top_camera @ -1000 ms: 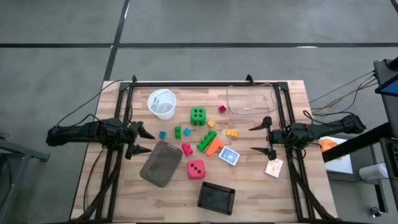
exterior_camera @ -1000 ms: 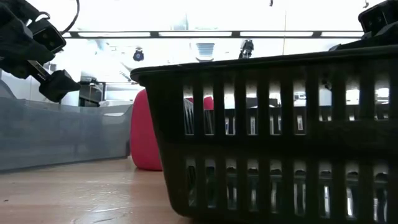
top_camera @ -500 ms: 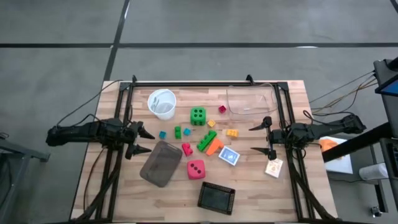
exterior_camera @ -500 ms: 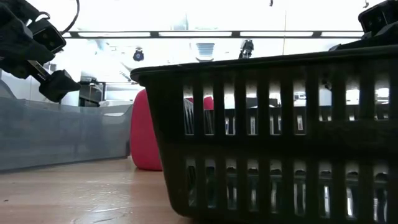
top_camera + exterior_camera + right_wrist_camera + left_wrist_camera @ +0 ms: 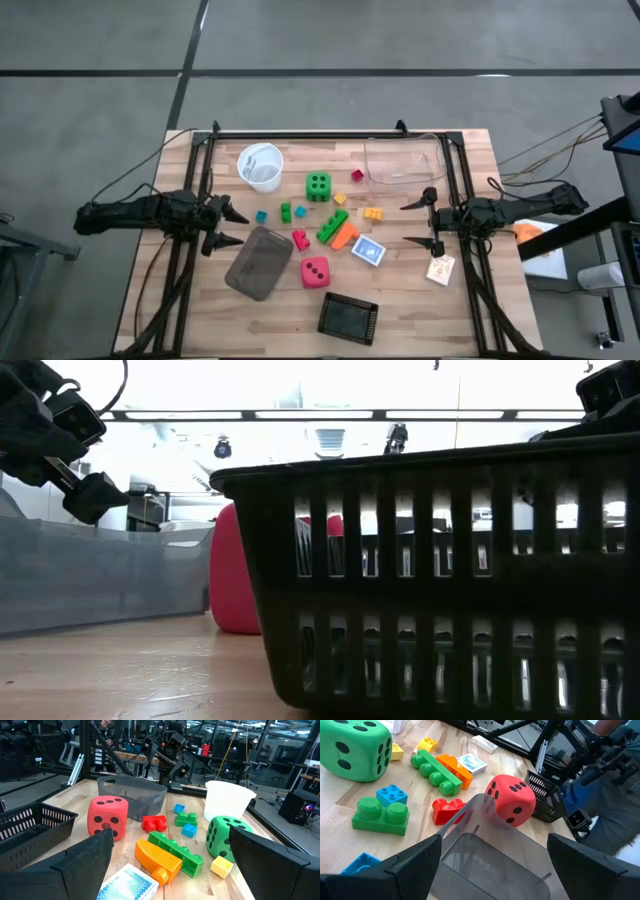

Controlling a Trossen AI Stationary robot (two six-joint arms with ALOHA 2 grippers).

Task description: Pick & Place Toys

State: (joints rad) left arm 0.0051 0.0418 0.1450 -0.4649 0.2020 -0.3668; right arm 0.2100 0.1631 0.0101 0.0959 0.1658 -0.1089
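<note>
**Inspector A:** What is obscured?

**Inspector B:** In the low view the black basket (image 5: 440,580) fills most of the frame. Only a slice of the red die (image 5: 232,575) shows at its left edge, with the grey tray (image 5: 100,575) at far left. The small bricks cannot be seen from there. In the left wrist view the tray (image 5: 485,860) covers the lower part of the red die (image 5: 511,800).

**Inspector A:** Fingers?

**Inspector B:** The left gripper (image 5: 228,226), at centre left of the high view, has its fingers spread wide, holding nothing and touching nothing. The right gripper (image 5: 432,219), at centre right, is likewise spread and empty. Both stand clear of the toys.

**Inspector A:** Toy positions?

**Inspector B:** All on the counter (image 5: 160,300), mid-frame in the high view. The green die (image 5: 318,186) lies above centre, beside the white cup (image 5: 260,166). The long green brick (image 5: 332,226) touches the orange brick (image 5: 345,236). The red brick (image 5: 300,240) sits just right of the tray. The red die (image 5: 316,271) lies lower, near the tray's right edge. A yellow brick (image 5: 372,213) lies below the clear box (image 5: 402,162). A small green brick (image 5: 286,211) and blue bricks (image 5: 262,216) lie left of centre.

**Inspector A:** Other items?

**Inspector B:** A card pack (image 5: 368,251) lies right of the orange brick.
</note>
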